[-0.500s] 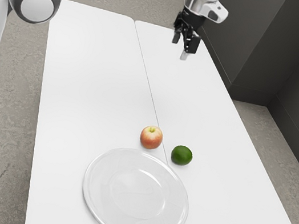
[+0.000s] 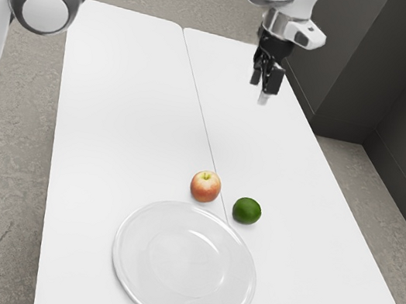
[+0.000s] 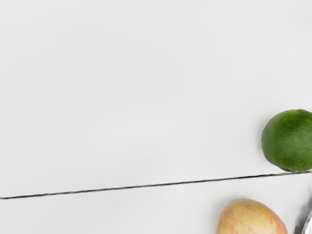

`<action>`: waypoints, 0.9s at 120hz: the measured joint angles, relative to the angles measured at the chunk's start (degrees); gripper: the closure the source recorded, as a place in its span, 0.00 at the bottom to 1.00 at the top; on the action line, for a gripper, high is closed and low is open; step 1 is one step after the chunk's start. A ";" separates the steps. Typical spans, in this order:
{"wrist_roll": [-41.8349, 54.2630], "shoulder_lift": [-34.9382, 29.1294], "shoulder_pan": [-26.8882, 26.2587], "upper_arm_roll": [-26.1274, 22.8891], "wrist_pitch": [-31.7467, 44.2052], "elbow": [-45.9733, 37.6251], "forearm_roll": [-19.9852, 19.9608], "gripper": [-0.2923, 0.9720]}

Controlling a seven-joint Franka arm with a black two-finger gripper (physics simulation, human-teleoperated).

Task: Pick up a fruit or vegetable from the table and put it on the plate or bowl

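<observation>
Since the earlier frame, the pincer (image 2: 263, 92) has shifted toward the exterior view's right and come lower, nearer the worktop (image 2: 114, 121). The fruit and the plate (image 2: 116, 251) lie as they did.

Pincer state: it is spread, as the exterior view shows. It carries neither fruit and hangs in the air, well apart from both.

Task's things: the apple (image 2: 205, 186) and the lime (image 2: 247, 210) sit on the worktop, near each other but not touching. Both are just beyond the far rim of the plate, which has nothing on it.

Progress: judged at the approach stage. No fruit is picked. Still to do are choosing one, descending over it, closing, lifting, carrying it to the plate and releasing.

Views compared: the exterior view gives the arm, the plate and the whole layout. The wrist view gives what lies under the hand: the lime (image 3: 289, 140) and the apple (image 3: 251, 218) off to one side, with the worktop's seam (image 3: 146, 185) running between them.
</observation>
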 joint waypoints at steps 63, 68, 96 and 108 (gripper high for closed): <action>1.16 11.09 0.23 -9.27 6.71 -1.13 -0.01 0.23; 1.30 11.22 0.30 -9.29 6.80 -1.24 -0.04 0.23; 1.89 12.18 0.25 -9.55 7.06 -3.88 -0.14 0.23; 2.08 12.81 0.25 -9.56 7.21 -4.04 -0.34 0.23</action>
